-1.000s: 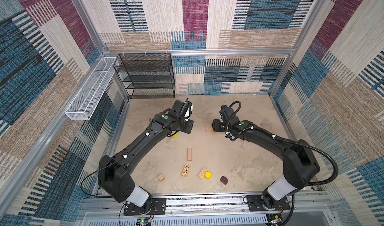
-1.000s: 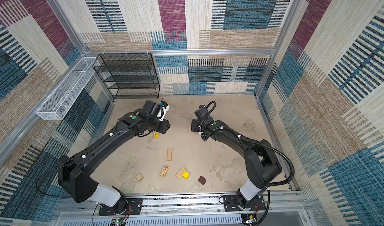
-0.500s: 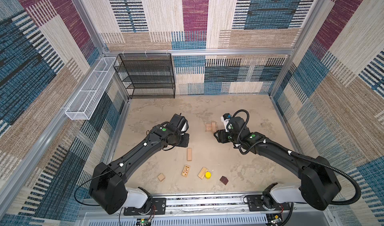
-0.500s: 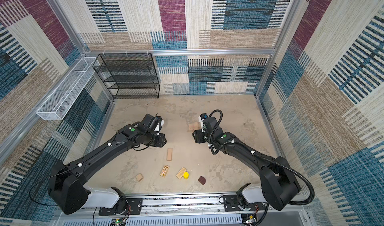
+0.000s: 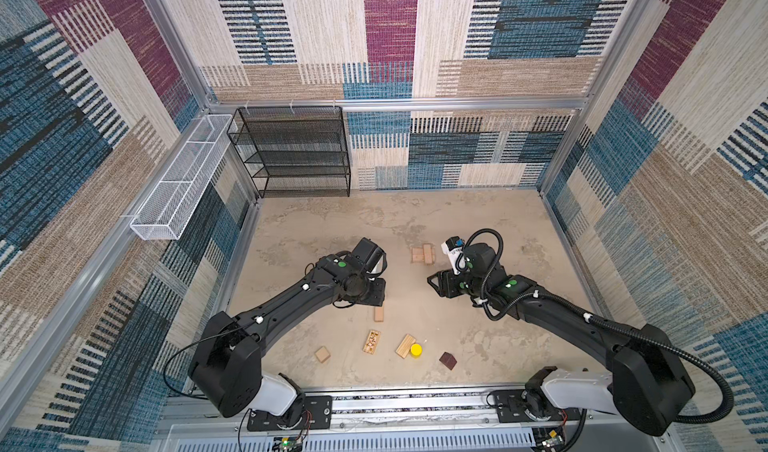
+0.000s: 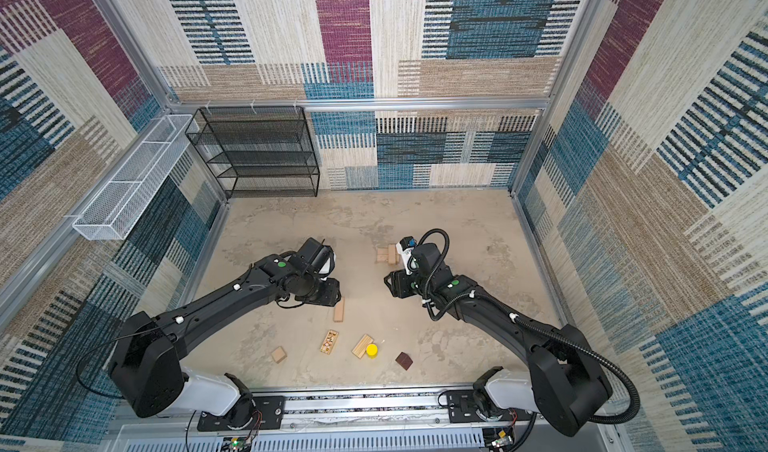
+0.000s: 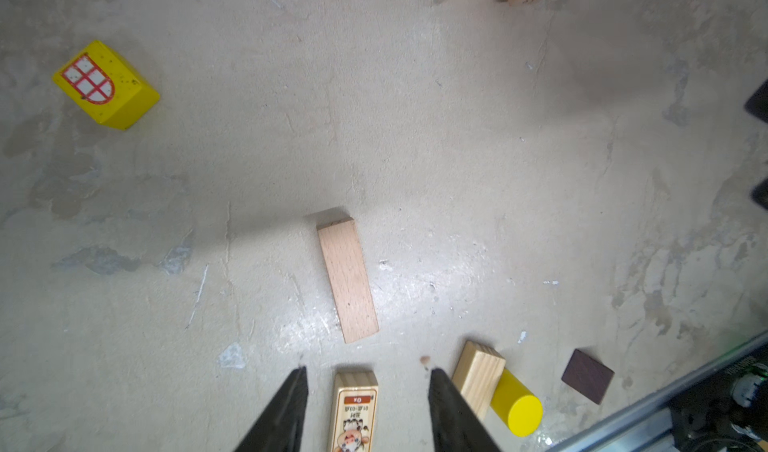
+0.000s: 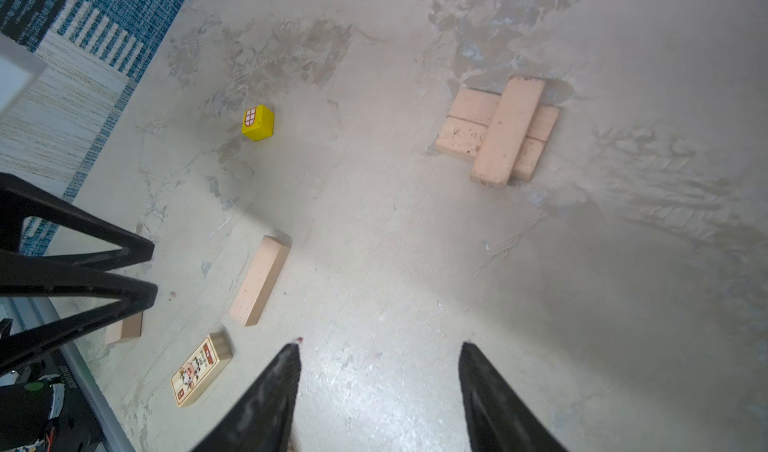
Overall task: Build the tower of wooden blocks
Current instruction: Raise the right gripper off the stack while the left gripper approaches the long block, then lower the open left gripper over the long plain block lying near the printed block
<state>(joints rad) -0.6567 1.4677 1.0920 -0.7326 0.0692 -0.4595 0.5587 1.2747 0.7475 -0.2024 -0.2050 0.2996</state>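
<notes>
Wood block tower (image 8: 498, 131): top plank (image 8: 508, 129) crosses two flat base planks (image 8: 463, 136).

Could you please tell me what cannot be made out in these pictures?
Yellow window block: hidden under the left arm in both top views.
Printed plank: cut off by the left wrist view's edge.
Tan cube: partly behind the left gripper in the right wrist view.

left arm (image 5: 282, 304) stretched inward | left jaws apart, empty | right arm (image 5: 557, 310) stretched inward | right jaws apart, empty
</notes>
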